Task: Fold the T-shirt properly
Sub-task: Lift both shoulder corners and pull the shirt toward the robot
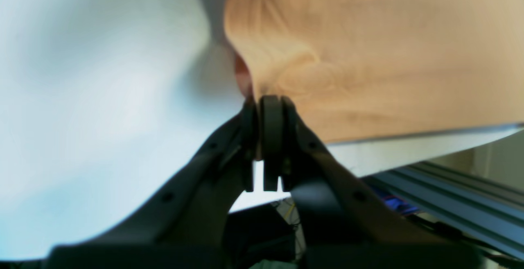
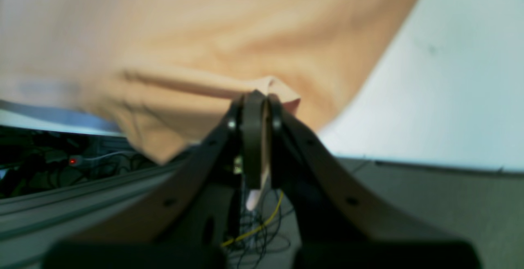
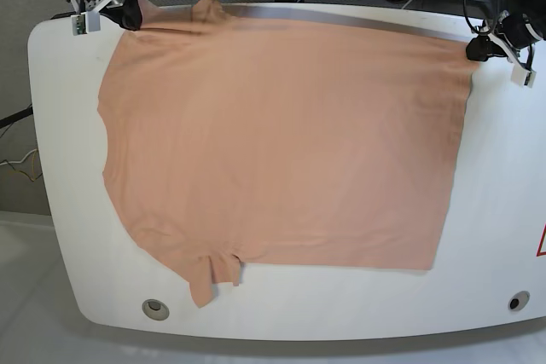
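We see the T-shirt (image 3: 281, 142) spread across the white table (image 3: 503, 210), its long axis running side to side in the base view. The sleeve end and shoulders point toward that view's left; the straight hem runs along the right. One sleeve (image 3: 209, 274) juts toward the near table edge, and the other sleeve (image 3: 209, 8) reaches the far edge.

The right gripper (image 2: 260, 97) sits at the far left corner of the cloth in the base view, jaws pressed together on a pinch of the T-shirt's edge. The left gripper (image 1: 270, 99) sits at the far right corner, jaws likewise clamped on the fabric there. Both wrist views are blurred, so we cannot judge how much cloth lies between the pads.

The far edge of the garment is held up off the table near the far table edge. Bare tabletop shows along the near edge, on the right beyond the hem, and in a narrower band on the left. Two round inserts (image 3: 154, 308) sit near the front corners.
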You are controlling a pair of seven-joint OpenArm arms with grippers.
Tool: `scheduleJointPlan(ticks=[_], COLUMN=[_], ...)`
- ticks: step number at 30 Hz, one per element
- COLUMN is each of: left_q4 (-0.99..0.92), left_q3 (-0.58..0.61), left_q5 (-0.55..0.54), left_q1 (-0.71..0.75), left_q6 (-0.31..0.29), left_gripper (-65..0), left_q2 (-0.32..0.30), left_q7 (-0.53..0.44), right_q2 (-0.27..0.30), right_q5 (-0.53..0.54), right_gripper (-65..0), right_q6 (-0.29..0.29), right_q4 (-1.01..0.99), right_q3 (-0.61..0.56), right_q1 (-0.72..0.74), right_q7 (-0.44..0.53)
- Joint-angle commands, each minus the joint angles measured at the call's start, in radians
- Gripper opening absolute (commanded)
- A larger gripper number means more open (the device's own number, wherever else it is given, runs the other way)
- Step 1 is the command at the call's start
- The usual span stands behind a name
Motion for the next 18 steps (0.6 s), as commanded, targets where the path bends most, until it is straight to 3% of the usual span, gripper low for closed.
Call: scheduleJointPlan(ticks=[1, 9, 18], left_q4=[0.042, 0.086, 0.112], left_q3=[-0.035, -0.04, -0.008], left_q5=[-0.014, -0.013, -0.001], left_q1=[0.028, 0.013, -0.109], left_q6=[0.002, 0.006, 0.015], left_gripper=[-65.0, -65.0, -65.0], left_q2=[-0.01, 0.003, 0.006], left_q7=[-0.01, -0.02, -0.036], right_q2=[0.007, 0.009, 0.02], right_q5=[0.012, 0.013, 0.007], right_gripper=[-65.0, -65.0, -65.0], right_q6=[-0.004, -0.001, -0.01], right_q4=[0.029, 0.029, 0.0], right_q3=[0.022, 0.028, 0.024], right_q1=[-0.03, 0.016, 0.173], right_q7=[0.026, 0.028, 0.015])
